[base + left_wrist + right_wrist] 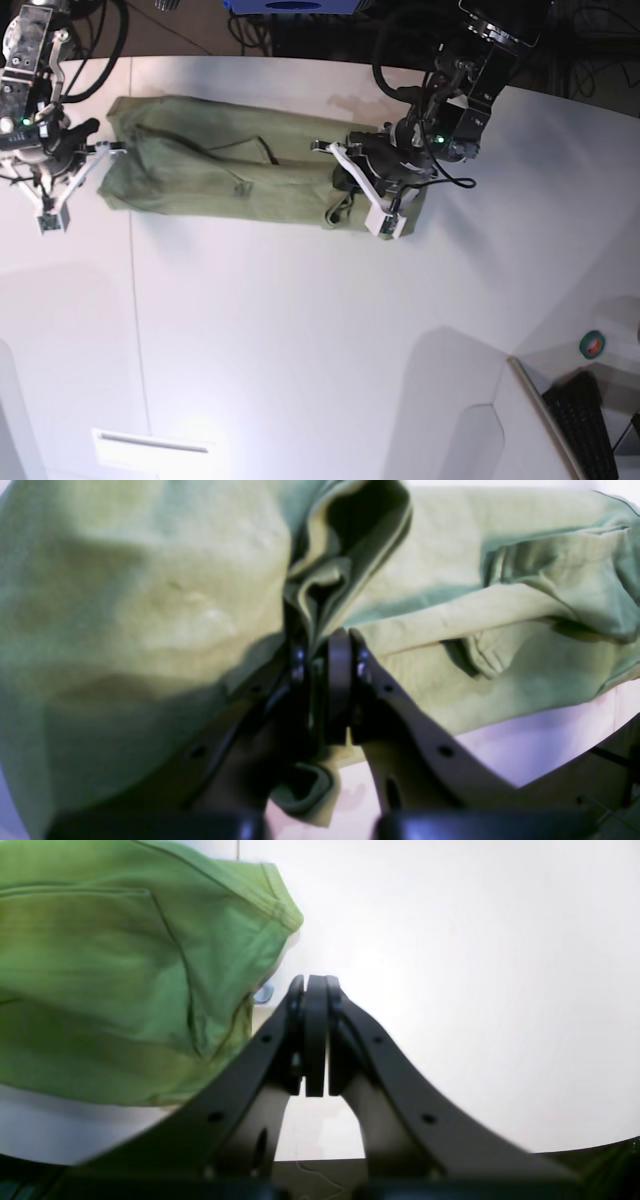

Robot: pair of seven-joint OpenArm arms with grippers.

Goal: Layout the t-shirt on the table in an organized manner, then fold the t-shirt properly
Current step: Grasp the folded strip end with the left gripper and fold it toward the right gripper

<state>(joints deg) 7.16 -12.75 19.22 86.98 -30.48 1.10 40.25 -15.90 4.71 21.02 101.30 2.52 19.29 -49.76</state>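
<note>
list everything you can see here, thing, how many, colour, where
t-shirt: one, olive green, stretched in a long band across the far part of the table, bunched at the left gripper's end
table: one, white, fills most of the base view, thin seam line down its left side
keyboard: one, black, lower right corner, off the table
tape roll: one, green with a red middle, right edge, on a grey surface beside the table
cables: several, black, along the far edge
left gripper: one, black fingers shut on a fold of the t-shirt
right gripper: one, black fingers shut on nothing, over bare table beside the shirt's edge
</note>
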